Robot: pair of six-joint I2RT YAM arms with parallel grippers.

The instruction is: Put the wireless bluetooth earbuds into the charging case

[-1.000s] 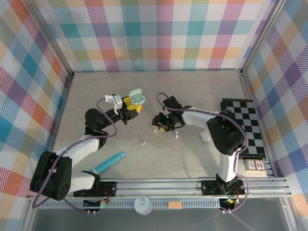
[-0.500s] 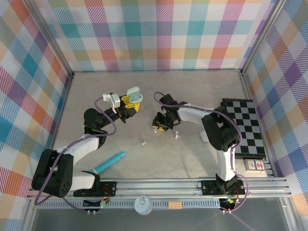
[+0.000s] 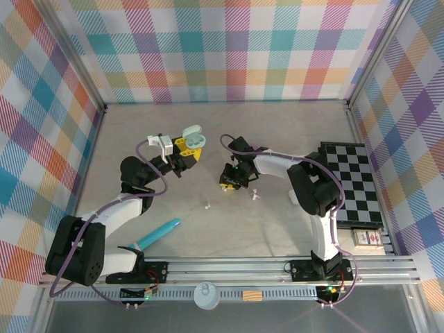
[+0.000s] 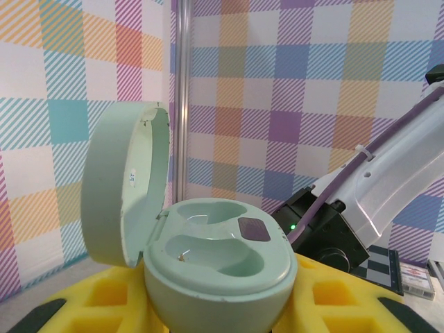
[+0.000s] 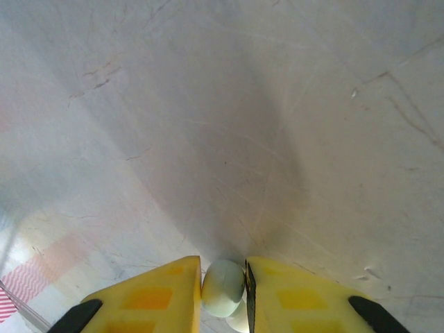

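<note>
Pastel plaid walls (image 3: 229,48) enclose a pale grey tabletop (image 3: 277,132) edged by aluminium rails (image 3: 236,266).

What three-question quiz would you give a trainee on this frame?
1. True or false: the lid of the charging case is closed.
2. What sits between the fingers of the right gripper? A) a coin B) a pale green earbud C) a battery
3. Which gripper holds the charging case?

Key:
1. False, the lid stands open.
2. B
3. The left gripper.
</note>
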